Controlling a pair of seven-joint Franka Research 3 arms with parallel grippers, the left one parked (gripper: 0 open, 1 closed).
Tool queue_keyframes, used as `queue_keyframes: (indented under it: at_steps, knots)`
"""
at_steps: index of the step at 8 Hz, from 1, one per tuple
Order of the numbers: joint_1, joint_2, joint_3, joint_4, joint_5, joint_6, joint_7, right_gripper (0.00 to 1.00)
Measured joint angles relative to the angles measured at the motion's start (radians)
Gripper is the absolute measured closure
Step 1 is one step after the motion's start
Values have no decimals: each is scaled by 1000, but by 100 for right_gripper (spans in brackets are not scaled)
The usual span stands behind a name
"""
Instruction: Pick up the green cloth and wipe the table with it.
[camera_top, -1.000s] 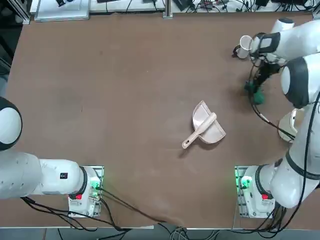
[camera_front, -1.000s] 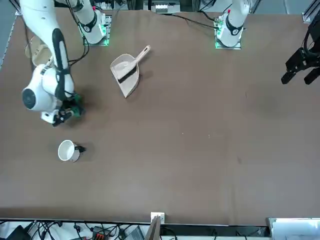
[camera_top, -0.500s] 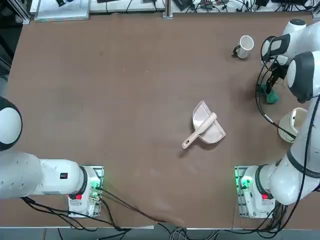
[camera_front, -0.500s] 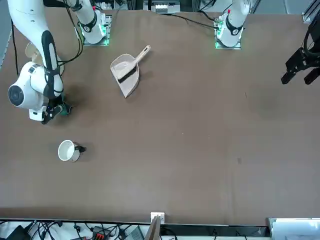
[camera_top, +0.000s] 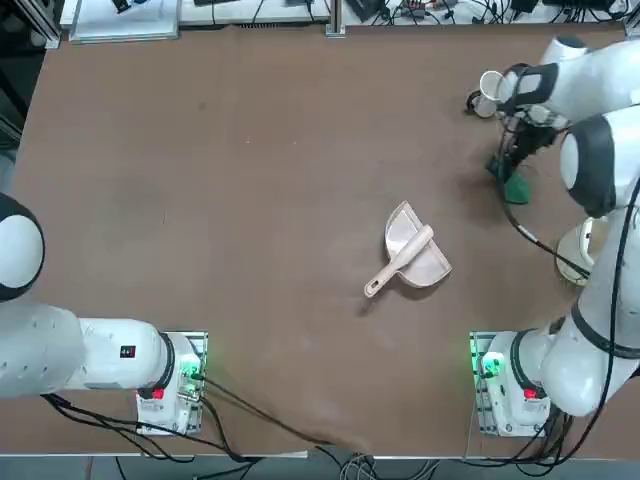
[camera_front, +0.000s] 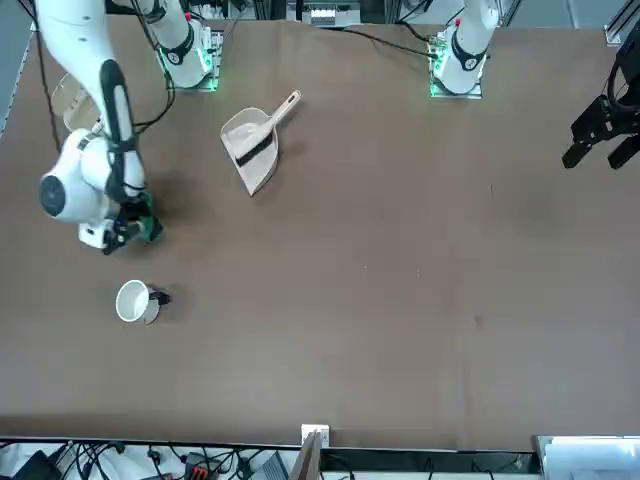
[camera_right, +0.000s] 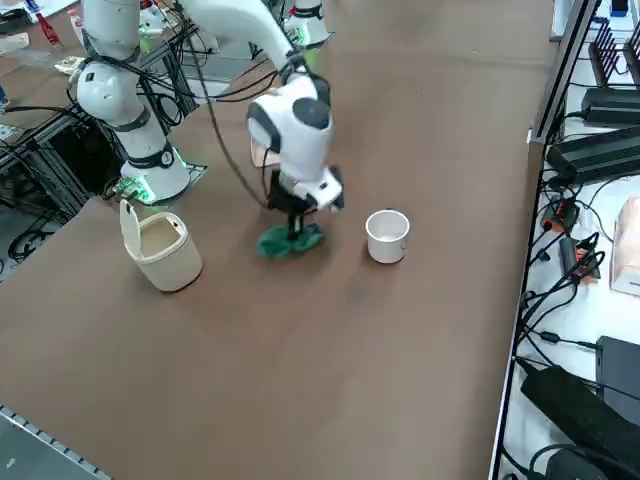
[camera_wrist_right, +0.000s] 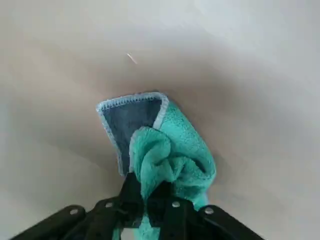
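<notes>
The right arm reaches across, wrist pointing straight down, gripper (camera_wrist_right: 145, 200) clamped on the cloth (camera_wrist_right: 165, 150), a bunched fuzzy green wad pressed on the matte brown table (camera_top: 250, 200) near a white cup (camera_right: 387, 236).

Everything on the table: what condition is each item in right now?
green cloth: bunched, pinched, pressed on table
right gripper: fingers shut on cloth
white mug: upright, beside cloth
pink dustpan: lying flat, untouched
beige cup: upright near table edge
</notes>
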Motion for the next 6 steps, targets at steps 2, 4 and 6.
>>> queue_keyframes:
  at_steps: [2,4,6]
  knots:
    - [109,0,18,10,130,3,173,92]
    - [198,4,33,28,218,22,332,92]
    - [266,24,53,77,263,35,527,92]
